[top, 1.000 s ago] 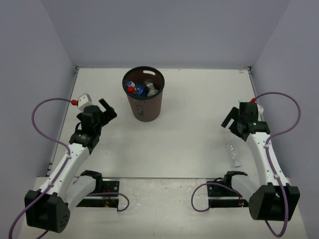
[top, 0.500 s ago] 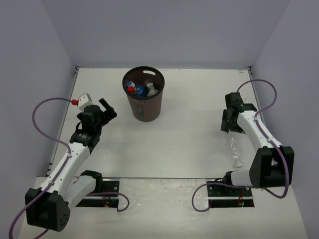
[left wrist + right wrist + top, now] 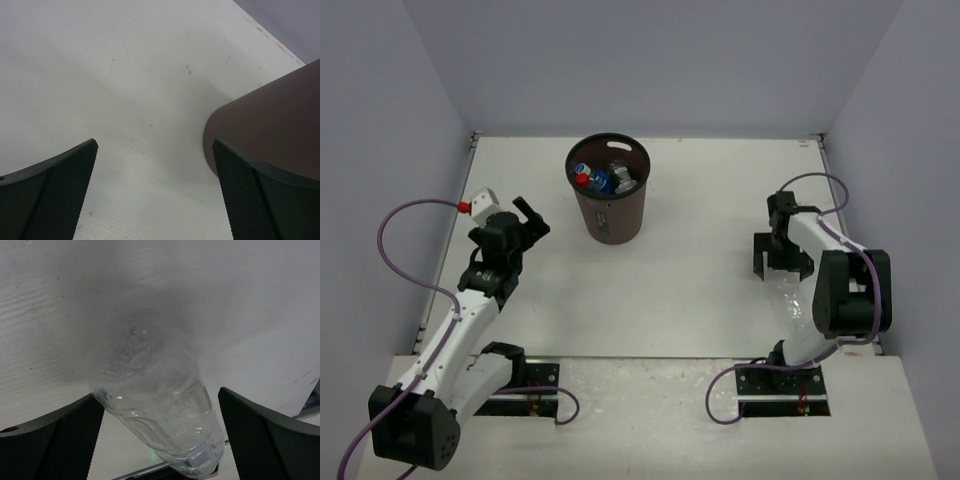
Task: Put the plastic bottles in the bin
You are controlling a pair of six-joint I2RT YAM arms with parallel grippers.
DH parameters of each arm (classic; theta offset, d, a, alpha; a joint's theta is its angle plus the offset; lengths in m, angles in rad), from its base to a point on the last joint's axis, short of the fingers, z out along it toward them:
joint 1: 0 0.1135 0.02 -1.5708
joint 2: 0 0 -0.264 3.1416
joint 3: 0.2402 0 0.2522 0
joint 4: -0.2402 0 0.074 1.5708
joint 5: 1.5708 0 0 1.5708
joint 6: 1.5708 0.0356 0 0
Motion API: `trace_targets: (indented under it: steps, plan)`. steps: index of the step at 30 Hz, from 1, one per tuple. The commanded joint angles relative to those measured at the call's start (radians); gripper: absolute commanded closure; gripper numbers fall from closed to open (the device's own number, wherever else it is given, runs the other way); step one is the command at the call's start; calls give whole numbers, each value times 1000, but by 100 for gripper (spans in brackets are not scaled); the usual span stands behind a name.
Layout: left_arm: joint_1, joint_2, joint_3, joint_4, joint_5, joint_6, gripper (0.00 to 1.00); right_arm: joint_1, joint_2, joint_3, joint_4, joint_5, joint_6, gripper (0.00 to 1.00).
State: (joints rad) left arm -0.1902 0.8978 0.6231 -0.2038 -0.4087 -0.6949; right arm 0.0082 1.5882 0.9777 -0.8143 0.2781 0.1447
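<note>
The right fingers (image 3: 270, 436) stand wide apart with the plain clear bottle (image 3: 155, 405) lying between them on the tabletop (image 3: 690, 270); in the right wrist view one pad sits just beside the bottle's side, whether touching cannot be told, while the other is clearly apart from it, so nothing is clamped. From above, these fingers point down at the right side of the tabletop, near the right wall, and the bottle shows only faintly beneath them. The right arm (image 3: 840, 290) is folded back tightly over its base, with a purple cable (image 3: 810, 182) looping above the wrist. The left fingers (image 3: 60, 195) are also spread wide and hold nothing, with bare tabletop between them in the left wrist view and the curved maroon wall of the bin (image 3: 610, 218) just beside one pad. In the top view the left fingers hang left of the bin, a little apart from it. The bin stands upright toward the far middle of the tabletop, and inside it lie several bottles, among them a blue-labelled one (image 3: 602, 182) and a clear one (image 3: 625, 178)
</note>
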Motion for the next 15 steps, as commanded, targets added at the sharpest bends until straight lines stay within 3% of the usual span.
trace_targets:
  steps: [1,3,4,6,9,12,15]
  plan:
    - [8,-30,-3,-3,-57,5,0,-4,40,12,18,44,6,8]
    - [8,-37,-3,-7,-64,5,0,-4,49,20,14,57,14,16]
    - [9,-44,-2,-11,-70,5,0,-4,49,23,14,62,19,25]
    - [8,-54,-4,-14,-73,4,0,-4,42,38,5,70,35,54]
    - [8,-66,-11,-5,-66,5,0,-4,10,72,-25,14,39,85]
    - [8,-63,-13,3,-46,6,0,5,-48,141,-37,-70,20,95]
    - [9,-59,-10,-4,-42,7,0,31,-142,187,6,-205,-10,96]
